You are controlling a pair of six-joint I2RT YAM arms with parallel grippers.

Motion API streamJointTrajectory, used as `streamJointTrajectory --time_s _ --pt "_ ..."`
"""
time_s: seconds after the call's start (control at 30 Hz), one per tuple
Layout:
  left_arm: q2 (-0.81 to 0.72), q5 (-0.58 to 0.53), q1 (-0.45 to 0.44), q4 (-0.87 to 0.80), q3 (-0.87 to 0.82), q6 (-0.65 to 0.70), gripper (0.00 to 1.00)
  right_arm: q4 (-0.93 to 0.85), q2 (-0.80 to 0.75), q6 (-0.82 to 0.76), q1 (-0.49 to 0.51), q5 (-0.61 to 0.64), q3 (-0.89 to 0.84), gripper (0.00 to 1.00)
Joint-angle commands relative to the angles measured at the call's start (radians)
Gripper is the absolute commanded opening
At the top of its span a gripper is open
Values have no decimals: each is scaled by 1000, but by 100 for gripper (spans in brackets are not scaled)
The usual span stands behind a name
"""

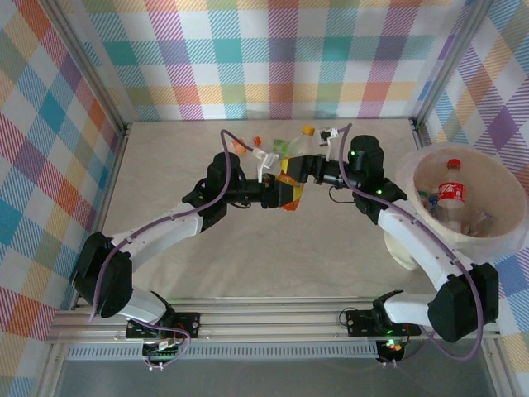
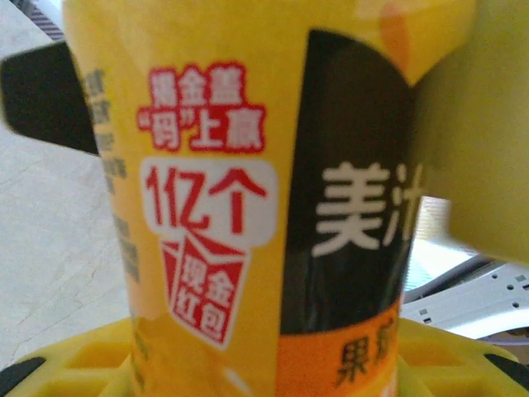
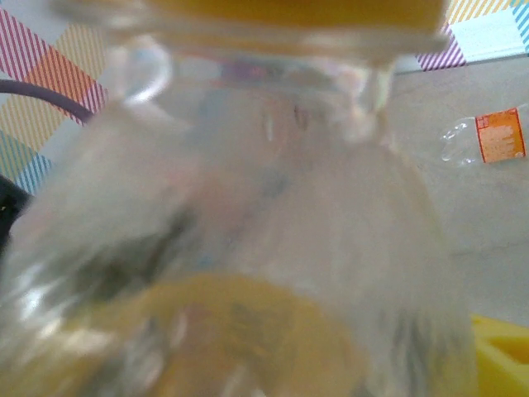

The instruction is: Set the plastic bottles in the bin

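- the left gripper [image 1: 279, 192] reaches in from the left to the middle of the pale beige table [image 1: 248, 256]. it is clamped on the lower, labelled part of a small clear plastic bottle with a yellow cap and an orange-yellow label [image 1: 299, 147].
- in the left wrist view that label is right against the lens, with red and white chinese print and a black band. a blurred yellow finger [image 2: 475, 165] presses in from the right and a black part sits at the bottle's left edge.
- the bottle is held roughly level over mid-table between the two arms, cap pointing toward the far wall. it is well apart from the bin.
- the right gripper [image 1: 308, 169] comes in from the right and sits at the same bottle's clear upper part, just beside the left gripper.
- in the right wrist view the blurred clear shoulder and yellow cap take up nearly everything, with a sliver of yellow finger [image 3: 502, 356] at the lower right. i cannot tell how far these jaws are open or whether they grip the bottle.
- the large round cream-white bin [image 1: 506, 217] stands at the right side of the table beside the right arm. a clear bottle with a red label and red cap [image 1: 451, 192] stands in it among other clear bottles.
- a small bottle with an orange cap lies on the table just behind the left gripper.
- the same clear bottle with an orange label [image 3: 488, 141] lies on its side on the table in the right wrist view.
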Motion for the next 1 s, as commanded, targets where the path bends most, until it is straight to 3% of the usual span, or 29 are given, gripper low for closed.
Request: streamJointTrajectory --time_s 0.0,0.13,0.37,0.5,0.6,0.83,0.97 --pt "6 3 -14 10 40 20 44 54 6 -13 9 -10 44 77" --pt "-2 -35 -13 4 29 25 45 43 -3 -24 9 11 43 64" --pt "4 -51 -14 -3 35 27 48 18 -6 -37 9 18 49 58" --pt "1 -81 -14 -40 44 27 72 -49 -16 -57 9 91 65 55" --pt "-13 -152 -13 -104 51 41 90 -177 -26 -116 7 189 107 55" --pt "-130 -423 -14 -105 -40 47 96 -464 -57 -321 -7 534 236 54" --pt "-170 -505 -14 -138 -69 61 100 -547 -75 -441 -13 722 313 52"
